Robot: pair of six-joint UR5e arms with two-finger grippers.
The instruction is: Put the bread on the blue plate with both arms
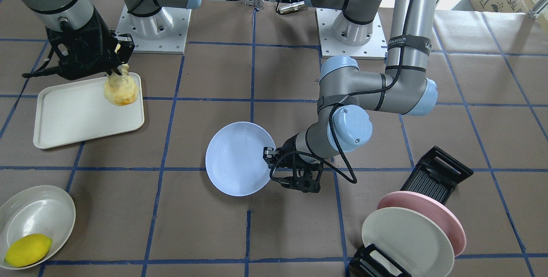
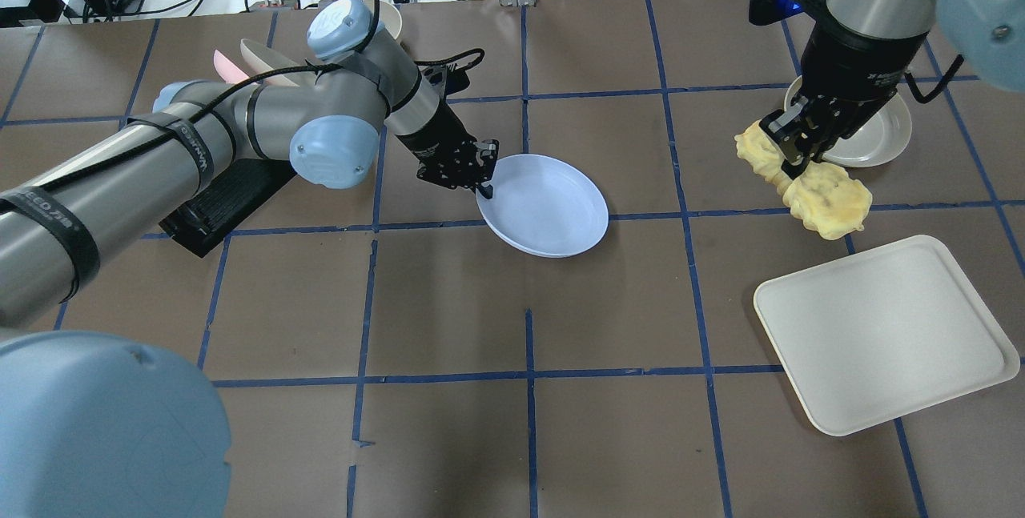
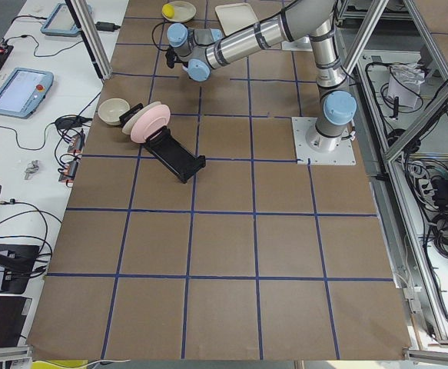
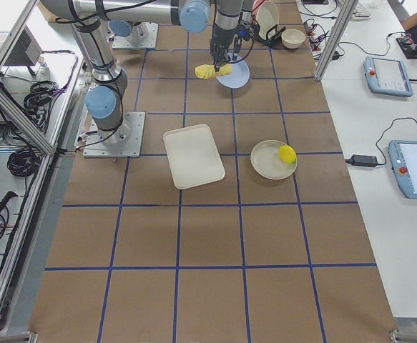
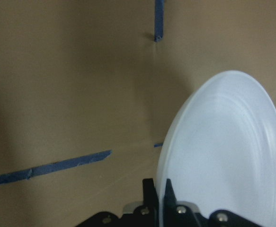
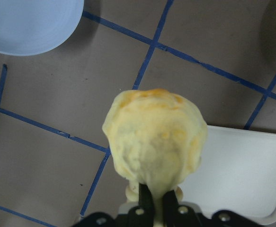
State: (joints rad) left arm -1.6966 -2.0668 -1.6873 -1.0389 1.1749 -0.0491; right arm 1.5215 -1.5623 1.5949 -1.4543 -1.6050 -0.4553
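The blue plate (image 1: 237,159) sits mid-table, also in the overhead view (image 2: 552,206). My left gripper (image 1: 269,157) is shut on its rim; the left wrist view shows the rim (image 5: 175,156) between the jaws. My right gripper (image 1: 117,69) is shut on one end of the pale-yellow bread (image 1: 121,89). It holds the bread hanging in the air over the table beside the white tray (image 1: 81,114). In the right wrist view the bread (image 6: 154,142) hangs below the gripper, with the blue plate (image 6: 29,23) off at the upper left.
A cream bowl (image 1: 38,212) with a lemon (image 1: 28,249) stands near the tray. A black dish rack (image 1: 441,174) holds a pink plate (image 1: 432,212) and a cream-white plate (image 1: 406,240) on my left side. Brown table with blue tape lines between plate and tray.
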